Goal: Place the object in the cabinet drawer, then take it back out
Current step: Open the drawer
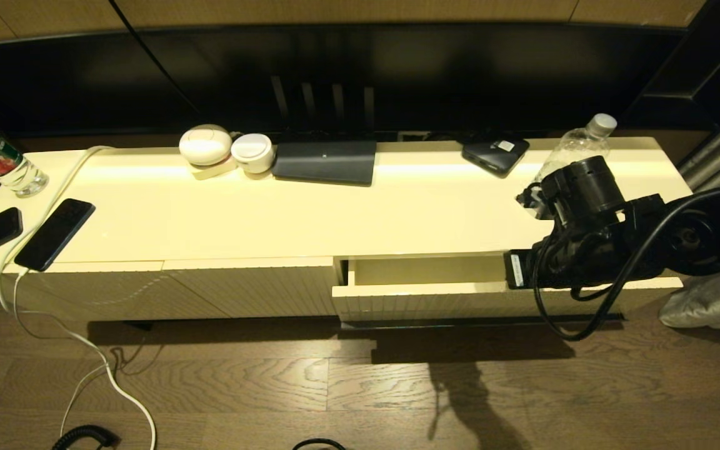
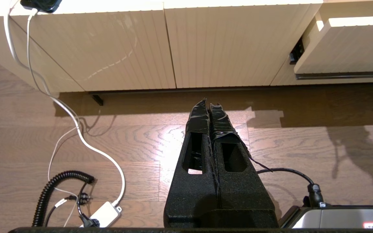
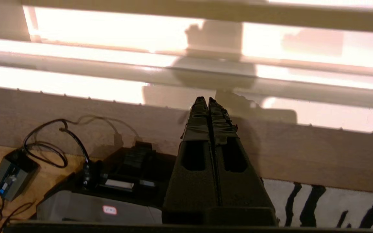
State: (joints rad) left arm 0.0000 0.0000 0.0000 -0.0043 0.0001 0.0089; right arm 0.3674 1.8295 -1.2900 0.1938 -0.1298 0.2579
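Clear plastic bottle (image 1: 575, 149) is standing on the cabinet top, behind the right arm and above the part-open drawer (image 1: 422, 290). Looking light, slippery, squashable; grip mid-body. Right gripper (image 3: 205, 98) and left gripper (image 2: 207, 101) are both clenched empty.

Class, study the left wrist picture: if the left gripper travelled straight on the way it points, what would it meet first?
Probably the ribbed cabinet front, low down near its base; the shut left gripper points there over bare floor. Depth is uncertain.
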